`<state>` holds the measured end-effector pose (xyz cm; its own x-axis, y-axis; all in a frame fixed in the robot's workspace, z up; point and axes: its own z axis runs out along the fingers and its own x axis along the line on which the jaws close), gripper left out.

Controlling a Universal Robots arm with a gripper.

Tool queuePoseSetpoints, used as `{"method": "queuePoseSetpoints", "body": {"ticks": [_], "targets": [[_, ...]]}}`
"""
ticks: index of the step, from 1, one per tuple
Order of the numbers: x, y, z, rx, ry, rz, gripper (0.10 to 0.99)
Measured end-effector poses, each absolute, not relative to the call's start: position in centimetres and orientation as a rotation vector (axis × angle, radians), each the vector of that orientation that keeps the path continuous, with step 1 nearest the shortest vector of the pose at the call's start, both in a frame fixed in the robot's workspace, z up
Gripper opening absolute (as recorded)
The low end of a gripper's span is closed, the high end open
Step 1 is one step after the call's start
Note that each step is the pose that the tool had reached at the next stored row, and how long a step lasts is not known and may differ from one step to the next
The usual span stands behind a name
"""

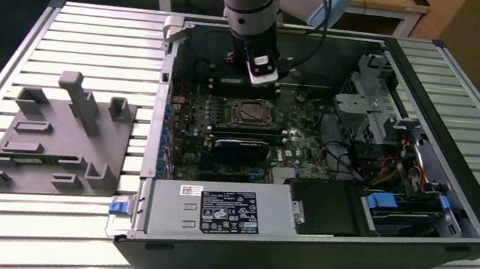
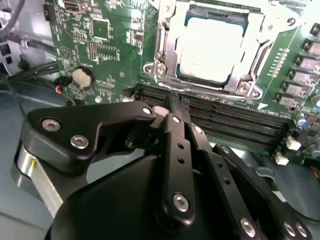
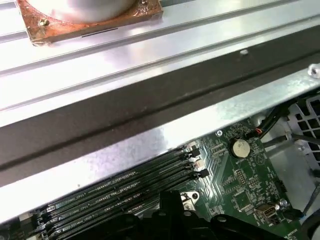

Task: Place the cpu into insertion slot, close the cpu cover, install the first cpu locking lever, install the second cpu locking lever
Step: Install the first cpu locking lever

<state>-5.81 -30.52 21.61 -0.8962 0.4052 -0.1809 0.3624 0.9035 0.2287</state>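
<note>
The claw [image 2: 172, 104] is squeezed shut with nothing seen in it over the long black memory slots [image 2: 220, 117], and just across them the chip [image 2: 210, 47] lies flat in its slot under the metal cover [image 2: 167, 47] on the green board [image 2: 100, 60].

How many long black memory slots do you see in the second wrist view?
4 memory slots, side by side in one bank between the socket and the gripper, which covers part of them; another could be hidden under it.
</note>
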Motion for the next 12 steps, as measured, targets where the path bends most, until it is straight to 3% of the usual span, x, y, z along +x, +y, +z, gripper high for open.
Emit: {"method": "queuePoseSetpoints", "body": {"ticks": [6,12], "targets": [[-5.80,-30.52,21.62,0.583,2.853,0.273,0.106],[-5.64,-30.52,21.53,0.597,2.916,0.205,0.106]]}}
